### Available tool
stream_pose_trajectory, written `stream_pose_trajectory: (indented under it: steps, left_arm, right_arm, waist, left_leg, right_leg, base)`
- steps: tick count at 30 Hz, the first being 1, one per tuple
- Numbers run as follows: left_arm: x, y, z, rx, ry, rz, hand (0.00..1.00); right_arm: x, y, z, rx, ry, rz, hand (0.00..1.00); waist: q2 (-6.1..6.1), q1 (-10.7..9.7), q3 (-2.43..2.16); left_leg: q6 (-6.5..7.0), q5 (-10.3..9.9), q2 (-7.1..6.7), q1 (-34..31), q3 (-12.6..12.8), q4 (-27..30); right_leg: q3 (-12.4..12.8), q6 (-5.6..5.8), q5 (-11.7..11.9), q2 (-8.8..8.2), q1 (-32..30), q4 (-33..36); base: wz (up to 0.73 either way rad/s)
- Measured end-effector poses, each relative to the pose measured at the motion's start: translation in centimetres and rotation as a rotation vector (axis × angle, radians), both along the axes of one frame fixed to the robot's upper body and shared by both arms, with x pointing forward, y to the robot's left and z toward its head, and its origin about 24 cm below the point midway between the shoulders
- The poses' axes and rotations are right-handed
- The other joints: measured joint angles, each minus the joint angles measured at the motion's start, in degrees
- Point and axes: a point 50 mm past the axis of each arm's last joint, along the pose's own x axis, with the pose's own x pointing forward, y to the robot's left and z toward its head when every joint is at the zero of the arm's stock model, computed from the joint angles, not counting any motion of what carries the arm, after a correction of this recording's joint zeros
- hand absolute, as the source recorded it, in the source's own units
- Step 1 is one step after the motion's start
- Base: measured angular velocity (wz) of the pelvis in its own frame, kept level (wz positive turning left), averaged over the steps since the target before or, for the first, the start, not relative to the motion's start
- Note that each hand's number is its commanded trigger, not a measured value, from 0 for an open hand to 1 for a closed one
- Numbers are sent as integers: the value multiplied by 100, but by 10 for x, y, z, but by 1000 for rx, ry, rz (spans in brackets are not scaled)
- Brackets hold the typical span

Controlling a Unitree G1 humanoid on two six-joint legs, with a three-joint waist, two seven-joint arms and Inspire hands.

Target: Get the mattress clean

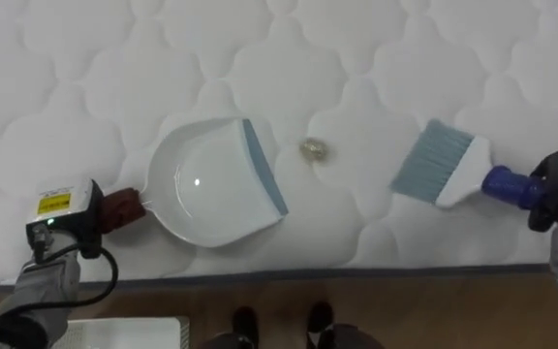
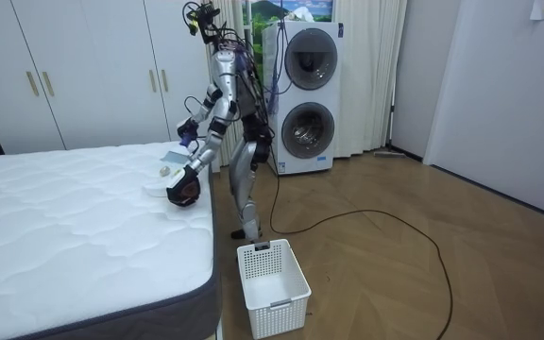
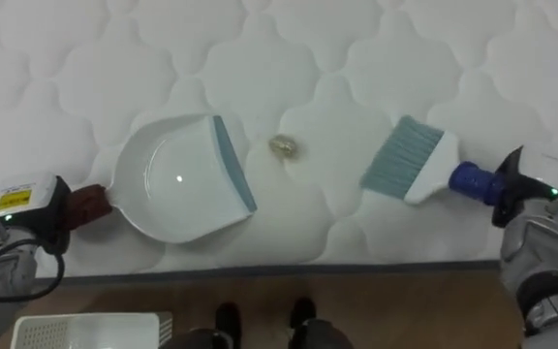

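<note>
Bed (image 1: 85, 58): one dustpan (image 1: 206, 184), one brush (image 1: 444, 163)

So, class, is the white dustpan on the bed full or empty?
Empty. The dustpan is bare white inside, and the small scrap lies on the mattress beyond its lip.

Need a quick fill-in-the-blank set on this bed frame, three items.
1. The left hand holds the dustpan by its ____.
2. The right hand holds a brush with a ____ handle.
3. The small scrap lies on the mattress ____ the dustpan and the brush.
Missing: handle; blue; between.
</note>
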Motion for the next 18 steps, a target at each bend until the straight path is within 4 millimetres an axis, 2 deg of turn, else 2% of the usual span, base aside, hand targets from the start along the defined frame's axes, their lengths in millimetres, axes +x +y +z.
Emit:
stream_pose_trajectory:
  steps: [5,8,11,15,18]
  left_arm:
    - [1,5,4,22,-3,1,100]
    - [1,5,5,28,-8,-2,100]
    - [2,6,6,32,-14,-4,100]
    - [2,7,7,39,-21,-4,100]
    - [2,8,8,46,-32,-7,100]
  right_arm:
    - [16,8,14,-157,54,105,100]
    - [25,12,25,-270,81,175,100]
    - [32,17,33,-386,102,241,100]
    - [41,36,38,-491,121,363,100]
    - [45,44,42,-529,119,411,100]
  waist:
    - [-24,46,3]
    - [-34,48,4]
    - [-104,101,12]
    - [-270,185,23]
    - [-297,201,22]
  left_leg:
    - [-39,-17,121,-54,0,57]
    - [-39,-16,120,-56,1,63]
    - [-40,-17,138,-33,26,63]
    - [-96,-27,248,19,37,16]
    - [-120,-23,317,40,17,6]
  right_leg:
    - [-5,-47,119,135,63,-219]
    - [0,-48,121,133,57,-208]
    - [-1,-53,123,139,65,-202]
    - [-28,-105,218,262,199,-414]
    - [-71,-126,314,351,322,-625]
  base:
    - [-7]
    - [-1]
    - [-3]
    - [-8]
    - [0]
